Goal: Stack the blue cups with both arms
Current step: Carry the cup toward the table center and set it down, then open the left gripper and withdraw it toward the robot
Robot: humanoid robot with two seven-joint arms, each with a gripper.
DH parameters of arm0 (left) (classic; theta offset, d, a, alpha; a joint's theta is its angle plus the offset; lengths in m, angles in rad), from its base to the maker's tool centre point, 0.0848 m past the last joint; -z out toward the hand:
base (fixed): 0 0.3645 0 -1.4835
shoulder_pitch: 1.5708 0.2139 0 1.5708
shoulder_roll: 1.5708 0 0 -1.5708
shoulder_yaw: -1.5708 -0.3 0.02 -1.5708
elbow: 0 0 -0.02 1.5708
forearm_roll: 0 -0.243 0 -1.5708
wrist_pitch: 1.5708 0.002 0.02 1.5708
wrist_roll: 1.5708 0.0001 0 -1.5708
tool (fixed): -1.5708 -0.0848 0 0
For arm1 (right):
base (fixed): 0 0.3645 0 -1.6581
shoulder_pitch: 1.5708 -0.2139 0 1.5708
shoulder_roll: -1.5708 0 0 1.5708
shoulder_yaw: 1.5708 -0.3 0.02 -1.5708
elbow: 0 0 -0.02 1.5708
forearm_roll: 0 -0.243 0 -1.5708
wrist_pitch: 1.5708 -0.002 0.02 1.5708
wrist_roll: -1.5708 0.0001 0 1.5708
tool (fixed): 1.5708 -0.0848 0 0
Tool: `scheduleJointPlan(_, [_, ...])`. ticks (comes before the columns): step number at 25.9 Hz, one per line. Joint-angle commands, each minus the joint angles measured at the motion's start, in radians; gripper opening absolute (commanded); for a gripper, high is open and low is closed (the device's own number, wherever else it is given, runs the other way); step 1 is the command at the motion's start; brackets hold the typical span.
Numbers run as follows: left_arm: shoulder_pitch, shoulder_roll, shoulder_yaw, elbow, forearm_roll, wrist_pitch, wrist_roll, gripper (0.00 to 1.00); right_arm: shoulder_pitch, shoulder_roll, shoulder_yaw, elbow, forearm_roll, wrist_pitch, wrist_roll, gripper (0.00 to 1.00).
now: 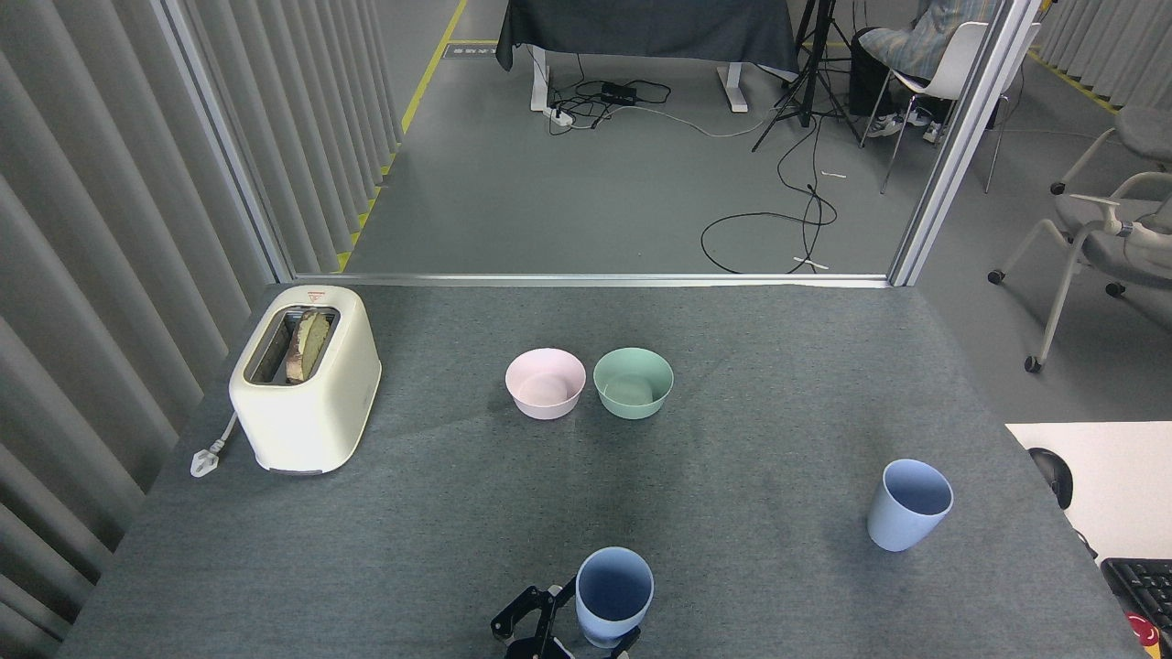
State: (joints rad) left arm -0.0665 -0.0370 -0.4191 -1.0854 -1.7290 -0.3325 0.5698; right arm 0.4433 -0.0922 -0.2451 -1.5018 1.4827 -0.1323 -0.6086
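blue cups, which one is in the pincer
The blue cup at the bottom centre, with the left pincer around it; the other blue cup stands free at right.
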Motion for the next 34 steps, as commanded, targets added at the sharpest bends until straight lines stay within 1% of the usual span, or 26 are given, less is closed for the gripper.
scheduleJointPlan(1, [0.004, -0.012, -0.001, 0.019, -0.001, -0.002, 0.015, 0.98, 0.002, 0.000, -0.002, 0.000, -0.001, -0.001, 0.003, 1.00])
scheduleJointPlan(7, [0.010, -0.006, 0.002, 0.015, 0.002, -0.007, 0.027, 0.99, 0.005, 0.000, -0.002, 0.000, -0.001, -0.001, 0.003, 1.00])
scheduleJointPlan(14, [0.060, 0.017, 0.025, 0.004, 0.009, -0.007, 0.044, 0.99, 0.006, 0.000, 0.000, -0.001, -0.001, -0.001, 0.003, 1.00])
scheduleJointPlan(15, [0.070, 0.022, 0.051, -0.004, 0.011, -0.005, 0.044, 1.00, 0.006, 0.000, 0.000, 0.000, -0.001, -0.001, 0.003, 1.00])
scheduleJointPlan(17, [0.106, 0.040, 0.144, -0.033, 0.029, -0.010, 0.045, 0.99, 0.005, 0.000, 0.000, 0.000, -0.001, -0.001, 0.003, 1.00])
scheduleJointPlan(19, [0.146, 0.071, 0.232, -0.062, 0.080, -0.025, 0.045, 0.99, 0.006, 0.000, 0.000, -0.002, -0.001, -0.001, 0.003, 1.00])
scheduleJointPlan(21, [0.171, 0.112, 0.279, -0.094, 0.155, -0.054, 0.045, 0.99, 0.006, 0.000, 0.000, -0.002, -0.001, -0.001, 0.003, 1.00])
scheduleJointPlan(23, [0.188, 0.158, 0.316, -0.136, 0.249, -0.059, 0.045, 0.99, 0.003, 0.002, 0.001, -0.002, -0.001, -0.001, 0.003, 1.00])
scheduleJointPlan(25, [0.183, 0.209, 0.362, -0.133, 0.336, -0.043, 0.045, 0.99, 0.000, 0.002, 0.003, 0.000, -0.001, -0.001, 0.003, 1.00])
scheduleJointPlan(26, [0.172, 0.220, 0.385, -0.120, 0.359, -0.031, 0.045, 0.99, 0.000, 0.002, 0.003, 0.000, -0.001, -0.001, 0.003, 1.00])
scheduleJointPlan(27, [0.168, 0.224, 0.414, -0.091, 0.375, -0.011, 0.045, 0.99, 0.000, 0.003, 0.003, 0.000, -0.001, 0.000, 0.003, 1.00])
scheduleJointPlan(30, [0.096, 0.223, 0.462, 0.004, 0.382, 0.069, 0.044, 0.99, -0.005, 0.005, 0.001, 0.005, 0.001, 0.005, 0.004, 1.00])
scheduleJointPlan(32, [0.086, 0.224, 0.464, 0.025, 0.382, 0.075, 0.045, 0.99, -0.035, 0.002, 0.001, 0.026, -0.002, 0.023, 0.007, 1.00])
scheduleJointPlan(34, [0.086, 0.223, 0.464, 0.025, 0.382, 0.076, 0.045, 0.99, -0.089, -0.006, 0.000, 0.080, -0.002, 0.045, 0.029, 1.00])
